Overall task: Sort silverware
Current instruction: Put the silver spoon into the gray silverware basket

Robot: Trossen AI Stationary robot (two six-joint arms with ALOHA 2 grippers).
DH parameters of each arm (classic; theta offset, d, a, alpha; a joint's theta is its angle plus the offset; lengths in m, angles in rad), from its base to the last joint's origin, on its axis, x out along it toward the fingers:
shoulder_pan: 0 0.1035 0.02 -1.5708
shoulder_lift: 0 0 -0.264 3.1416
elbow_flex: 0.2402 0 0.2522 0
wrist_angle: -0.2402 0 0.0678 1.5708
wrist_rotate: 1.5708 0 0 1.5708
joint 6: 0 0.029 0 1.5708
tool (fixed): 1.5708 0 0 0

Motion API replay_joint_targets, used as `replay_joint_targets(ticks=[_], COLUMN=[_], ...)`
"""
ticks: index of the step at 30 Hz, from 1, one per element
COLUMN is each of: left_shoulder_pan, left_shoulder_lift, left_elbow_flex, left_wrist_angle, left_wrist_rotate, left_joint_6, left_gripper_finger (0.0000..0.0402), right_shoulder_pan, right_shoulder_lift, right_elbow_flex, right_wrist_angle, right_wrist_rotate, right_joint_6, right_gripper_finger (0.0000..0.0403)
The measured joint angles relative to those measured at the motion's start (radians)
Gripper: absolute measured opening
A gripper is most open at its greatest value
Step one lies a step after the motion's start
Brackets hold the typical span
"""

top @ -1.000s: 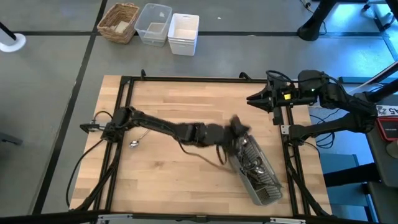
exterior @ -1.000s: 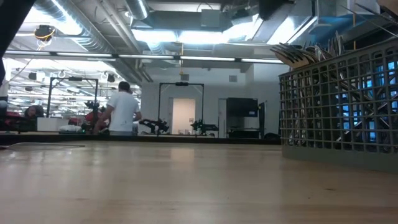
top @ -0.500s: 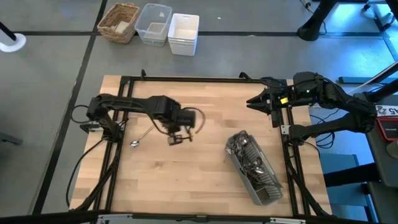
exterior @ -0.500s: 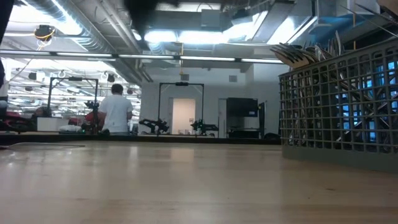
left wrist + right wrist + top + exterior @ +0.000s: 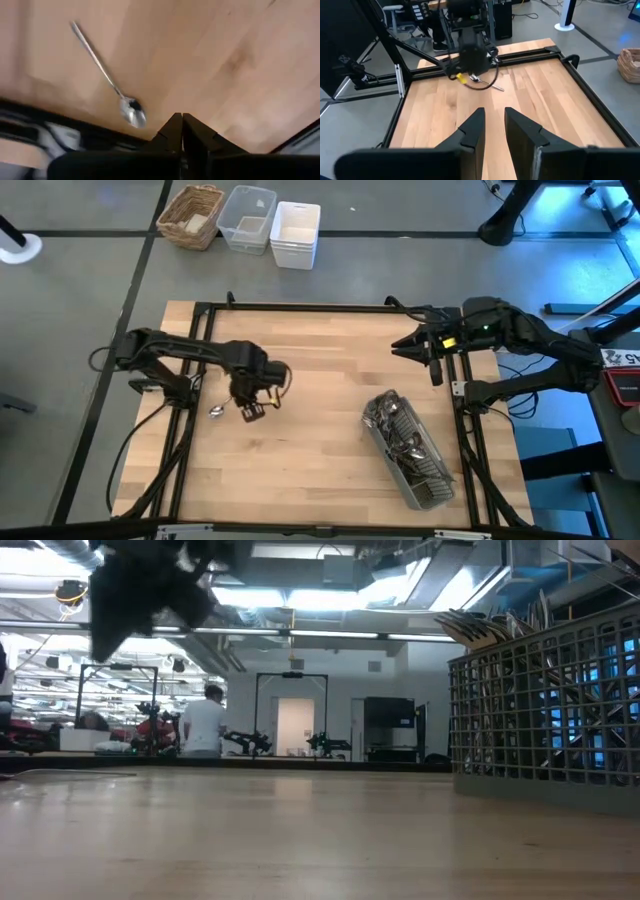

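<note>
One spoon (image 5: 225,402) lies alone on the table (image 5: 320,470) near its left edge, and the left gripper (image 5: 253,411), which a second ago was reaching over the caddy (image 5: 408,448) at the right, has swung back across the bare wood to hover just beside it, its jaws now pressed together on nothing. The spoon was already lying there a second ago, with nearly all the job still ahead: the rest of the silverware (image 5: 398,435) remains heaped in the caddy, handles jutting above its rim in the low view. The right gripper (image 5: 402,345) waits above the table's right rear corner, having crept slightly downward; its two fingers stand a little apart and hold nothing. The spoon is slim polished metal, a thin straight handle ending in a small oval bowl that mirrors the room. The caddy is a grey rectangular basket with grid-slatted walls, lying askew on the table. The tabletop is pale butcher-block wood with visible grain, bounded by a black metal frame (image 5: 300,307).
</note>
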Motion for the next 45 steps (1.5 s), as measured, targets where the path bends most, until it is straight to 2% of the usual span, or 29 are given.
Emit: replay_joint_targets(ticks=[3, 7, 13, 15, 19, 24, 39, 42, 45], left_shoulder_pan=[0.006, -0.016, -0.045, -0.055, -0.060, -0.035, 0.057, 0.076, 0.099], left_shoulder_lift=[-0.094, -0.189, -0.212, -0.212, -0.212, -0.212, -0.212, -0.212, -0.212], left_elbow_flex=[-0.131, -0.278, -0.446, -0.494, -0.564, -0.598, -0.598, -0.601, -0.635], left_wrist_angle=[0.107, 0.174, 0.222, 0.264, 0.347, 0.414, 0.416, 0.454, 0.556], left_wrist_rotate=[0.067, 0.072, 0.045, 0.055, 0.065, -0.007, -0.408, -0.496, -0.536], left_joint_6=[-0.171, -0.412, -0.810, -0.894, -0.932, -0.876, -1.059, -1.067, -1.035], left_gripper_finger=[0.0003, 0.0011, 0.0015, 0.0015, 0.0015, 0.0015, 0.0015, 0.0015, 0.0015], right_shoulder_pan=[0.000, 0.000, 0.000, 0.000, 0.000, 0.000, 0.000, 0.000, 0.000], right_shoulder_lift=[-0.002, -0.001, -0.001, -0.001, -0.001, -0.001, -0.001, -0.001, -0.001], right_elbow_flex=[0.000, 0.000, 0.000, 0.000, 0.000, 0.000, 0.000, 0.000, 0.000], right_wrist_angle=[0.001, 0.001, 0.003, 0.003, 0.002, 0.000, -0.047, -0.050, -0.050], right_wrist_rotate=[0.000, 0.000, 0.000, 0.000, 0.000, 0.000, 0.000, 0.000, 0.000], right_joint_6=[0.000, 0.000, 0.000, 0.000, 0.000, 0.000, -0.002, -0.002, -0.002], right_gripper_finger=[0.0076, 0.0076, 0.0076, 0.0076, 0.0076, 0.0076, 0.0076, 0.0076, 0.0076])
